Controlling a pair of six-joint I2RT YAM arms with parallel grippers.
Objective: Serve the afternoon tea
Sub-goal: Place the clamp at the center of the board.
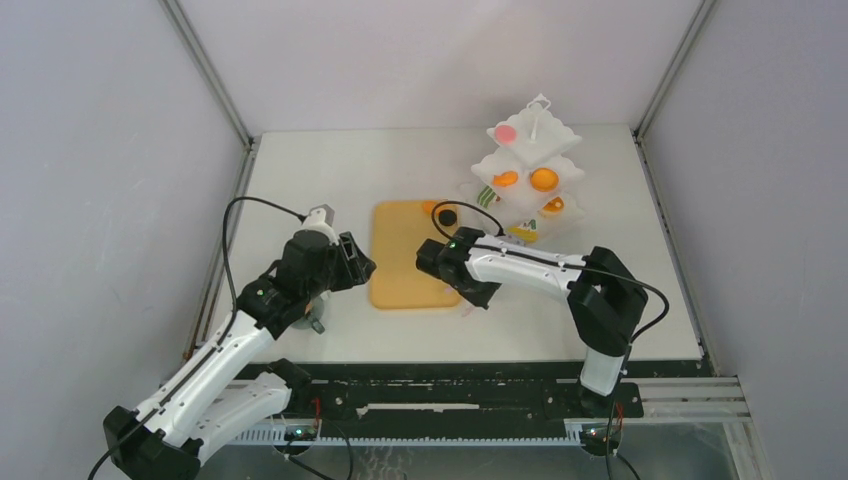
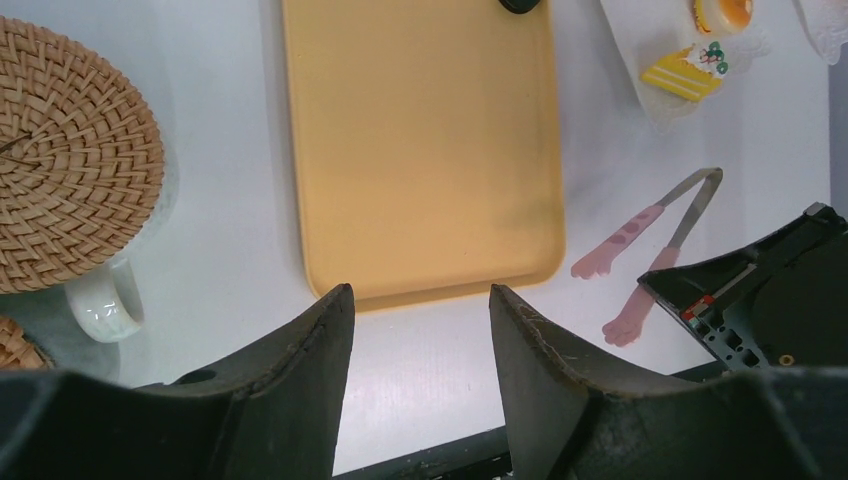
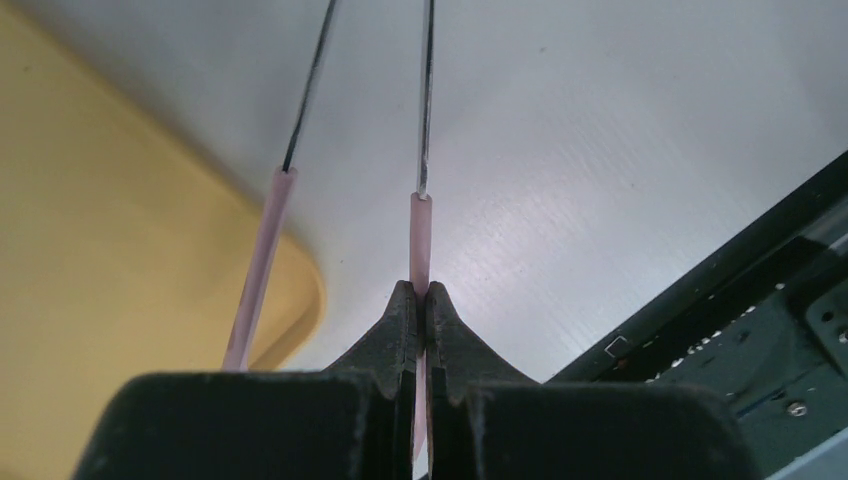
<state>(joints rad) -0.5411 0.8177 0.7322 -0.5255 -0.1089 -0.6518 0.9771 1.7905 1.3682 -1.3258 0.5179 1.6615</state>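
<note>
Behind the tan board, off to its right, is a white tiered stand. A pink round sits on the top level. Two orange tarts sit on the level below, and one more sits lower down. A yellow wedge lies on the lowest plate, the one nearest the board. A black round sits on the board's far edge.

Left of the board is a white mug with a woven coaster lying flat on top like a lid. What is inside the mug is hidden.

At the board's left edge hangs the left gripper, its fingers partly apart and holding nothing. By the board's near right corner, the right gripper pinches one arm of the pink tongs tight. The other arm sticks out free beside it.
</note>
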